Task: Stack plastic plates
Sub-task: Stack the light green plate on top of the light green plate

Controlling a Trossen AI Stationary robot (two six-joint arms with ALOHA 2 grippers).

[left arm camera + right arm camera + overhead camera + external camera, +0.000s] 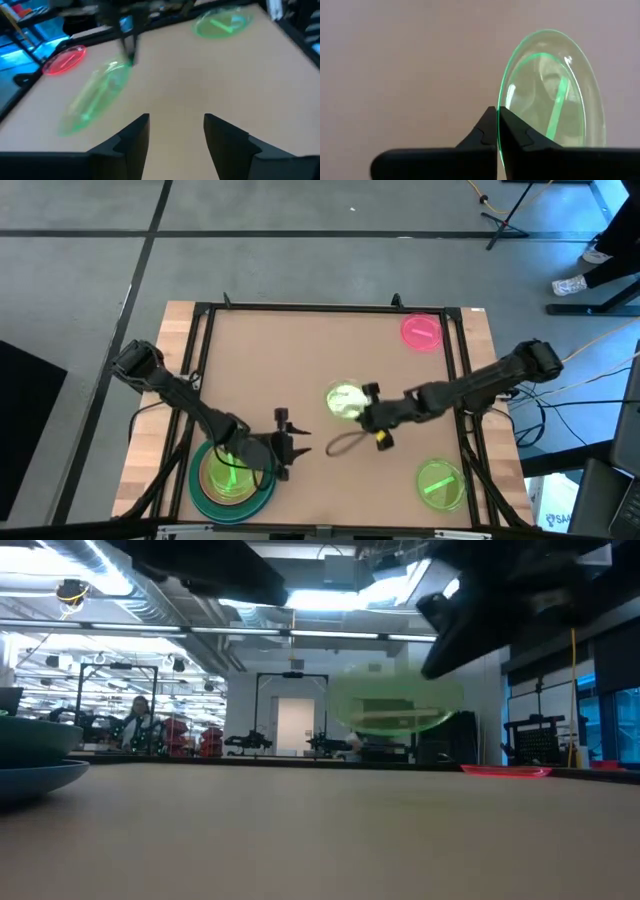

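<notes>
**Thin rim pinch risks a dropped plate**

Right gripper (364, 412) is clamped on the rim of a neon-green plate (345, 401), lifted mid-table; the stack (232, 480) lies at 7 o'clock; left gripper (290, 446) hovers apart beside it; the edge-only hold could let it slip or swing.

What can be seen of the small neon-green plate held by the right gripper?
The small neon-green plate is round, translucent plastic with a raised rim and a brighter green streak across it. The right gripper is shut on its rim, pinching the edge between both fingers. It is lifted off the table and tilted, near the table's middle. In the low view it hangs clear above the surface. Nothing else touches it.
</notes>
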